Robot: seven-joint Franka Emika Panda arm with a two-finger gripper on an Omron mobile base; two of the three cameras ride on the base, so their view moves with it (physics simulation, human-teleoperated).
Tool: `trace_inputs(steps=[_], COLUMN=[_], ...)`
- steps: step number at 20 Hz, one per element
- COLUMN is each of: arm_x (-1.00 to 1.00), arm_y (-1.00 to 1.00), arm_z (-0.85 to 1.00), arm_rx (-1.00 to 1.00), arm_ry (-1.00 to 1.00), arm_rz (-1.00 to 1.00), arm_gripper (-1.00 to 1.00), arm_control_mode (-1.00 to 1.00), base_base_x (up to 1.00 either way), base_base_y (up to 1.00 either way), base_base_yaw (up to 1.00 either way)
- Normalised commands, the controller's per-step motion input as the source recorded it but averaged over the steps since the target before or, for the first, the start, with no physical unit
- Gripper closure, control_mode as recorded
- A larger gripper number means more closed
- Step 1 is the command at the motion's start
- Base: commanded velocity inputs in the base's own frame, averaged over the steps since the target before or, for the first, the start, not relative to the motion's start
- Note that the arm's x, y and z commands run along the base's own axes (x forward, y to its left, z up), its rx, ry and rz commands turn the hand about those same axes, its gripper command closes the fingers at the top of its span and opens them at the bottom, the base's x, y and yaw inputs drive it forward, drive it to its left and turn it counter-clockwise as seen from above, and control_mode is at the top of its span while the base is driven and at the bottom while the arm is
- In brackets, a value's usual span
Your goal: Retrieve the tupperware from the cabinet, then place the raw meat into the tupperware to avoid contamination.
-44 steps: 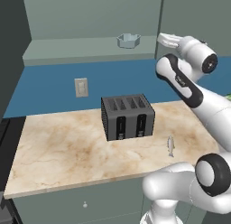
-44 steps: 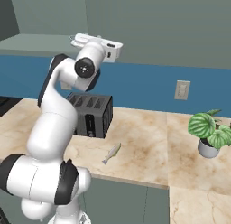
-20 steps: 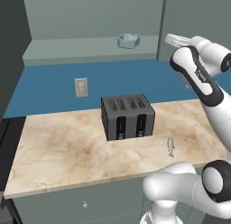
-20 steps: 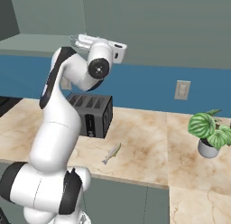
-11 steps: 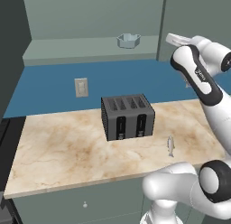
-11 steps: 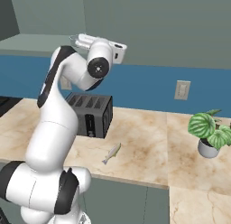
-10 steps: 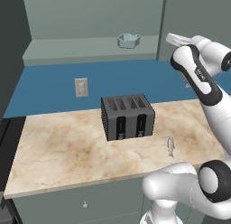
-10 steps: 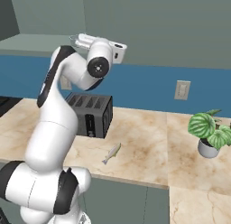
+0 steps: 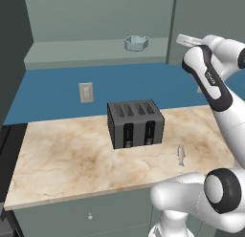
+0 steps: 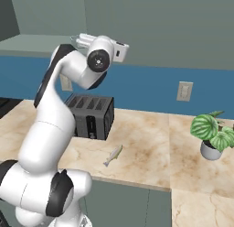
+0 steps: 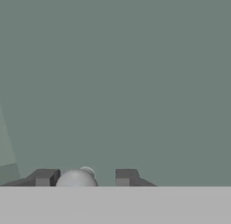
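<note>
The gripper (image 11: 84,177) is straddling the cabinet (image 9: 206,16) knob (image 11: 76,179), 2 fingers apart, gripping nothing; it's needing to centre before squeezing.

toaster (image 9: 136,123): upright, mid-counter (image 9: 67,155) | wall outlet (image 9: 86,92): on blue backsplash | potted plant (image 10: 211,134): counter's right

The arm reaches high, elbow bent, wrist level; the hand (image 11: 85,178) points forward with its fingers (image 11: 44,177) apart.

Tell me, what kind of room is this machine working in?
A kitchen, rendered by computer: a toaster on a marble-look counter, a fish beside it, and a wall cabinet above.
</note>
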Motion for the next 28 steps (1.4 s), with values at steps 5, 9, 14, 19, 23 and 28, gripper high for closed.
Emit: trace_inputs(steps=[5,9,14,19,23,28], arm_x=[-0.37,-0.50,-0.56,-0.59,-0.56,-0.57], arm_y=[-0.52,-0.61,-0.68,-0.72,-0.73,-0.71], arm_z=[0.36,0.32,0.28,0.30,0.38,0.44], arm_rx=[0.00,0.02,0.03,0.04,0.05,0.04], arm_ry=[0.06,0.01,0.00,0.00,0.00,0.00], arm_rz=[0.00,0.00,0.00,0.00,0.00,0.00], arm_gripper=[1.00,1.00,1.00,1.00,1.00,1.00], arm_control_mode=[-1.00,-1.00,-1.00,-1.00,-1.00,-1.00], base_base_x=[0.00,0.00,0.00,0.00,0.00,0.00], base_base_y=[0.00,0.00,0.00,0.00,0.00,0.00], base_base_yaw=[0.00,0.00,0.00,0.00,0.00,0.00])
